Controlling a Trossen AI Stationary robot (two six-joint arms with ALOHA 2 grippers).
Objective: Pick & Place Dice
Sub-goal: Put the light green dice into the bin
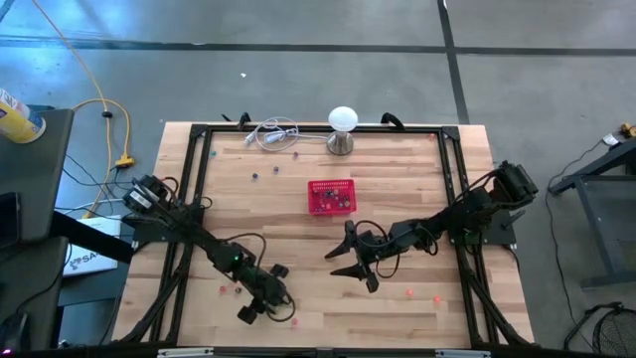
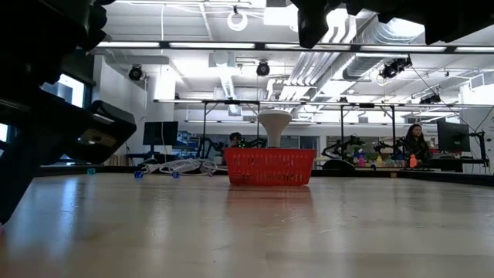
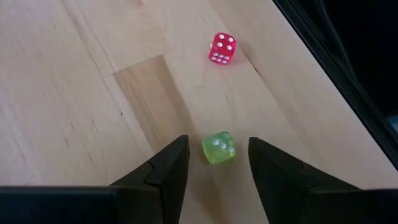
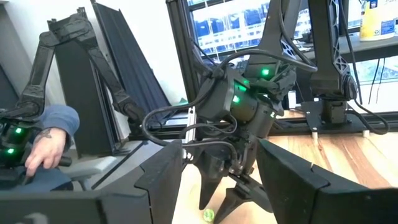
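My left gripper [image 3: 217, 140] is open and points down at the table's near-left part [image 1: 278, 310]. Its two fingers stand on either side of a small translucent green die [image 3: 218, 148] that lies on the wood, with a gap on both sides. A red die [image 3: 222, 48] lies a little beyond it. The right wrist view also shows the green die [image 4: 208, 215] under the left gripper. My right gripper [image 1: 343, 254] hovers open over the table's middle, facing the left arm. The red mesh basket [image 1: 331, 196] stands farther back, with dice inside it.
A white ball lamp [image 1: 342, 129] on a metal base and a white cable [image 1: 273, 134] sit at the far edge. Stray dice lie scattered about [image 1: 408, 292] [image 1: 253, 179]. A black frame [image 1: 199, 179] borders the table. A person's hand [image 4: 46, 146] shows beyond the table.
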